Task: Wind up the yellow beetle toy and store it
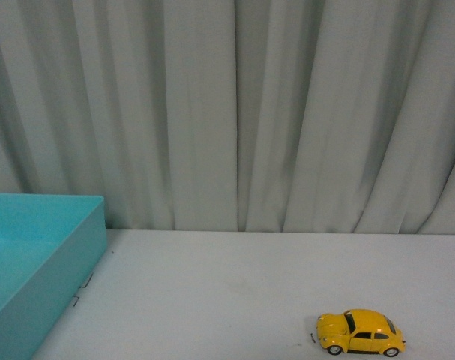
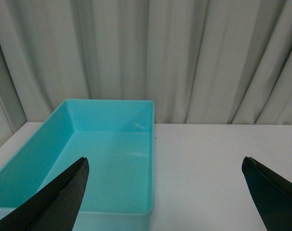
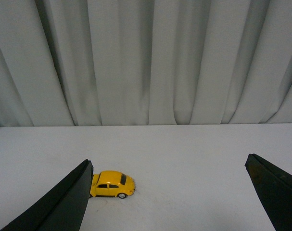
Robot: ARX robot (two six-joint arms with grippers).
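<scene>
The yellow beetle toy (image 1: 360, 332) stands upright on its four wheels on the white table (image 1: 227, 285), close to the near edge and toward the right-hand side, with one long side turned to the front camera. Nothing touches it, and bare tabletop lies all around it.

In the right wrist view the toy sits low between the two dark fingers of the right gripper (image 3: 168, 159), with one end tucked behind the tip of one finger. The jaws are spread wide and hold nothing.

Well apart from the toy, at the table's left edge, sits an open turquoise bin (image 1: 62, 255) with nothing visible inside. The left gripper (image 2: 165, 160) hangs over the bin's near end, its jaws likewise spread wide and holding nothing.

A pale grey pleated curtain (image 1: 227, 112) hangs along the table's far edge.
</scene>
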